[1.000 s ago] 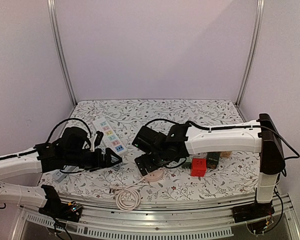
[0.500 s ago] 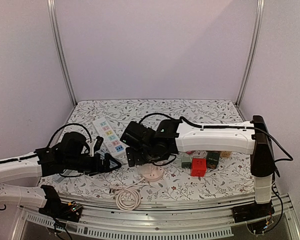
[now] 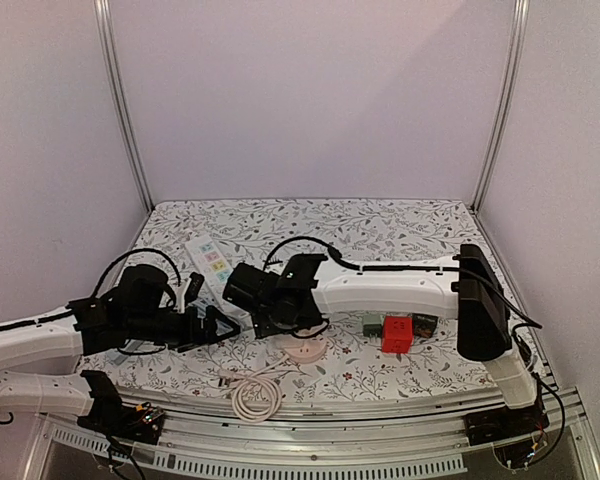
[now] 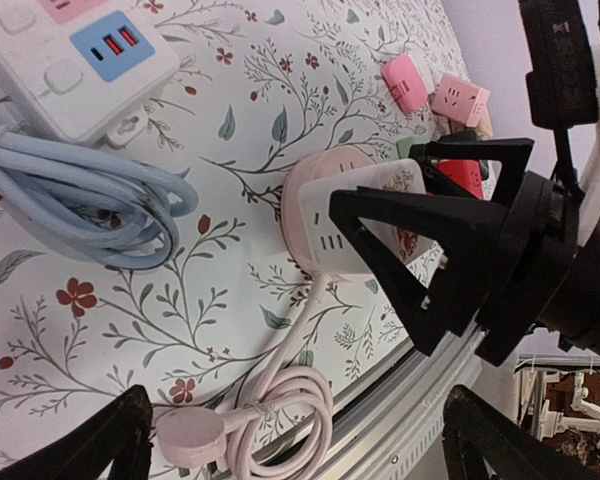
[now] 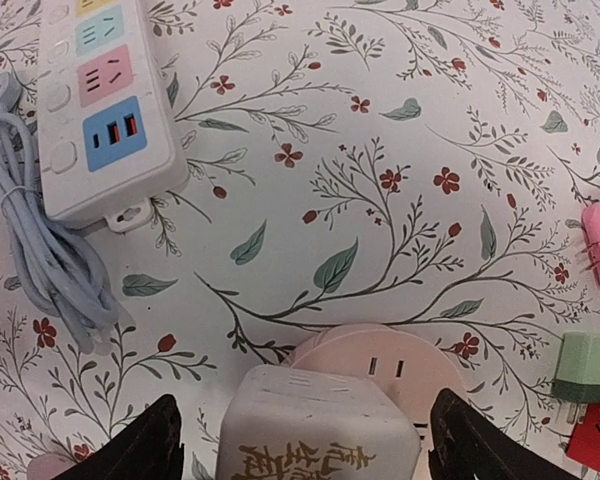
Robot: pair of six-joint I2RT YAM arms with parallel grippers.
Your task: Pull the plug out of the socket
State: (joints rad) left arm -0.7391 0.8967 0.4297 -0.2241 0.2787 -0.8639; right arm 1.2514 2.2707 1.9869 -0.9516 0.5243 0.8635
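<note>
- Swinging leftward over the last second, my right claw is now straddling the white cube plug, its fingers narrowing on either side but not yet touching it, so it is released.
- That is putting me at the grasp; the plug is still sitting in the round pink socket near the table's front edge, with nothing pulled.
- My left claw is hovering wide open beside them, holding nothing.
- I am counting one power strip, one socket, one plug in it, one pale blue cord, one pink cord, two loose pink cubes, one red cube and at least one green cube.
</note>
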